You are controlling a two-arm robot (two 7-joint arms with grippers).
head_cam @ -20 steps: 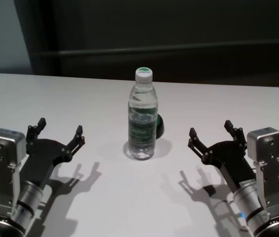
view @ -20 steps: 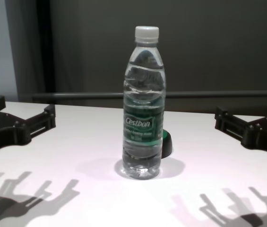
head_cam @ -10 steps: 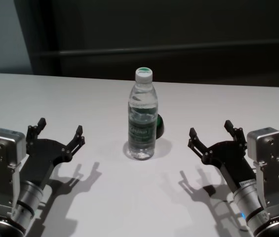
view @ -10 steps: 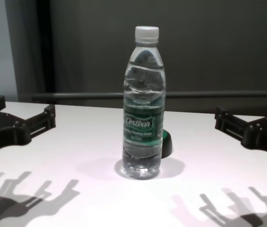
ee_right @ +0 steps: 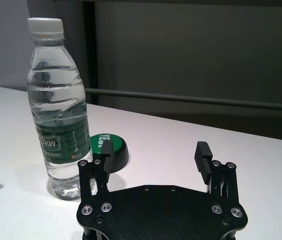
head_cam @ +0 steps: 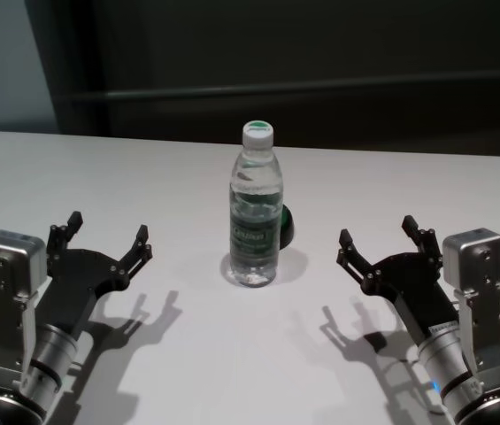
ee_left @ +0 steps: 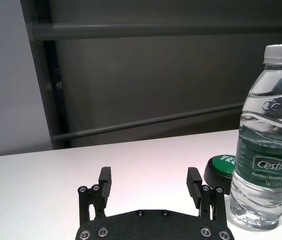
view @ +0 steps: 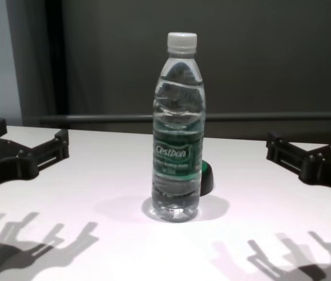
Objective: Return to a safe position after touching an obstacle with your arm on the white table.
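nothing moved: bottle upright between wide-open left gripper and right gripper

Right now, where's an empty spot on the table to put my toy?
The near middle of the table, in front of the bottle and between the left gripper and right gripper, is bare. So are the far corners. It's crowded only right behind the bottle, where the green dome sits.
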